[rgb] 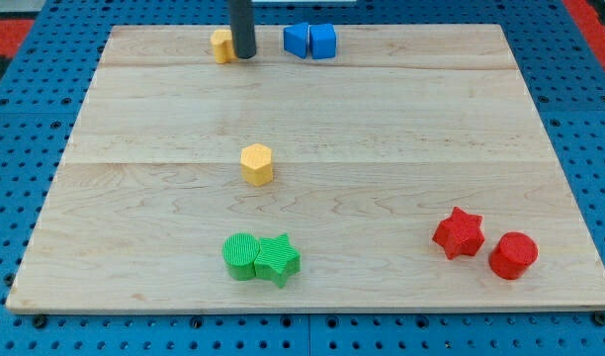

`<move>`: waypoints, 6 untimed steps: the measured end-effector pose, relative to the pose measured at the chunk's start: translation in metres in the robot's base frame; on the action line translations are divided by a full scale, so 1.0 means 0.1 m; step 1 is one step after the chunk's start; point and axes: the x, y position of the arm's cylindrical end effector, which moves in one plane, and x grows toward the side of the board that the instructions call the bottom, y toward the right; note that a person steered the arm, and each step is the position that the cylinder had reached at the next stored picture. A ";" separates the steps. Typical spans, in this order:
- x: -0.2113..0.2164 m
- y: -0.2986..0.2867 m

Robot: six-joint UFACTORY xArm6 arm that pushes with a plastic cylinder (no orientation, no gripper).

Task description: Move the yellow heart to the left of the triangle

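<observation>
The wooden surface [382,119] fills the frame, pale planks over a blue pegboard [16,138].

Eight blocks on it, in pairs.

Lower right: two reds, well apart from everything else, a red star [458,233] and just to its right a red cylinder [513,255], close but with a sliver between them.

Bottom centre: two greens touching, a green cylinder [241,256] on the left and a green star [277,259] on the right.

Top centre: two blues pressed side by side, a blue triangle [297,41] on the left and a blue cube [323,42] on the right.

Two yellows. A yellow hexagon [257,164] sits alone mid-frame. The yellow heart [221,45] is at the top edge, left of centre and left of the triangle with a clear gap, partly hidden by the rod, so which way it points and its long axis I cannot tell.

The rod [242,25] comes down from the top of the frame, and my tip [244,55] is right against the heart's right side, between the heart and the triangle.

No claw on this arm, so I cannot tell you wide or narrow; it holds nothing.
</observation>
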 end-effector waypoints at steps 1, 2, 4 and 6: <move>0.27 -0.48; -0.13 -0.59; -0.22 -0.23; -0.14 -0.10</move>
